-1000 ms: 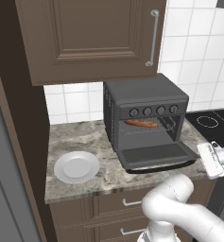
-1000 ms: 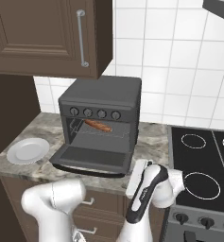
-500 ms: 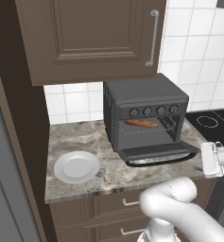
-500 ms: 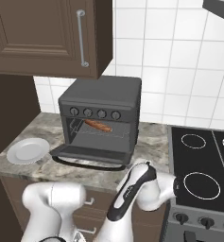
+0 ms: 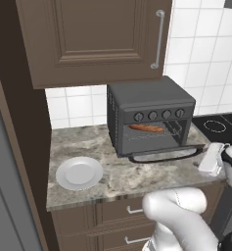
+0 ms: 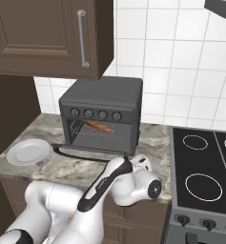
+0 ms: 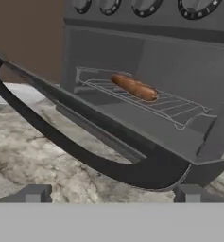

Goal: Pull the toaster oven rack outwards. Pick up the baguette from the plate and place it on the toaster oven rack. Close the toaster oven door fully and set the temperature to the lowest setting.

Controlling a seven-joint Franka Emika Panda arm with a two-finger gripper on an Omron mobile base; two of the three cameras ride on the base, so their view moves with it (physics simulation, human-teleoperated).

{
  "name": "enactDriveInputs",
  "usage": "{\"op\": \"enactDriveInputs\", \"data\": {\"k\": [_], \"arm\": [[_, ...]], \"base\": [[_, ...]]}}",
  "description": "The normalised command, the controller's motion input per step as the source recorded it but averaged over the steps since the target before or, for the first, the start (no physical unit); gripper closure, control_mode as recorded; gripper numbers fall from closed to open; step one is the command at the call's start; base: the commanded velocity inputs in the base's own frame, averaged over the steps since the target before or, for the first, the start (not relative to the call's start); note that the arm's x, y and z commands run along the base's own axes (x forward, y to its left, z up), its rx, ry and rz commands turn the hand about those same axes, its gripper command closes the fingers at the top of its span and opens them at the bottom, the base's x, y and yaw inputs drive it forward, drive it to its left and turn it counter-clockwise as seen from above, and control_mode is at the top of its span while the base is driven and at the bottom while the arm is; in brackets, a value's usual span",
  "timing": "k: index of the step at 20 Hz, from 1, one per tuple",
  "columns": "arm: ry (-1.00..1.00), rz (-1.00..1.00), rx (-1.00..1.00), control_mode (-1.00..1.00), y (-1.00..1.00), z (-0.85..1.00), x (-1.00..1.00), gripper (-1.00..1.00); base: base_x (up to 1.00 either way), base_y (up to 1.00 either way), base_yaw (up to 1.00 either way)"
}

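— Speckled stone counter (image 5: 112, 176) runs under a brown wall cupboard (image 5: 93, 39), with white tile behind and a black stovetop (image 6: 205, 167) to the right. What sits on it, by count?

— One toaster oven (image 5: 149, 115), dark grey, with four round knobs (image 5: 159, 115) in a row above its opening. One round white plate (image 5: 79, 172) lies well apart to its left, nothing on it. One baguette (image 5: 146, 128) lies inside the oven on the one toaster oven rack (image 7: 146, 97), a thin wire grid.

— And the door?

— One toaster oven door (image 5: 166, 152), hinged at the bottom and hanging partway open, tilted well up from level. Its bar handle (image 7: 75, 146) runs along the outer edge, seen from the hand view as a dark curved bar across the foreground.

— Where is the hand?

— The gripper (image 5: 211, 159) sits at the right end of the door's front edge in the left base view, just off the counter's edge. In the right base view the arm's wrist (image 6: 138, 167) is just in front of the door's near corner.

— Is it gripping anything?

— No. The two fingertips (image 7: 35, 193) stand spread wide at the bottom of the hand view, with the handle's bar above and between them. Nothing sits between them; whether either touches the handle cannot be told.
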Motion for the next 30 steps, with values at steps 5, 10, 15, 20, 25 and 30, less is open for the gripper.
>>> {"op": "enactDriveInputs", "data": {"k": [5, 10, 15, 20, 25, 30], "arm": [[0.0, -0.17, 0.0, -1.0, 1.0, 0.75, 0.19, -1.0], [0.0, -0.11, 0.0, -1.0, 0.97, 0.82, 0.47, -1.0], [0.06, -0.02, 0.0, -1.0, 0.89, 0.81, 0.67, -1.0], [0.12, -0.01, 0.0, -1.0, 0.6, 0.57, 0.65, -1.0], [0.2, -0.01, 0.0, -1.0, 0.19, 0.64, 0.64, -1.0], [0.04, 0.0, 0.0, -1.0, -0.49, 0.9, -0.07, -1.0]], "base": [[0.0, 0.0, 0.0], [0.0, 0.0, 0.0], [0.0, 0.0, 0.0], [0.0, 0.0, 0.0], [0.0, 0.0, 0.0], [0.0, 0.0, 0.0]]}}
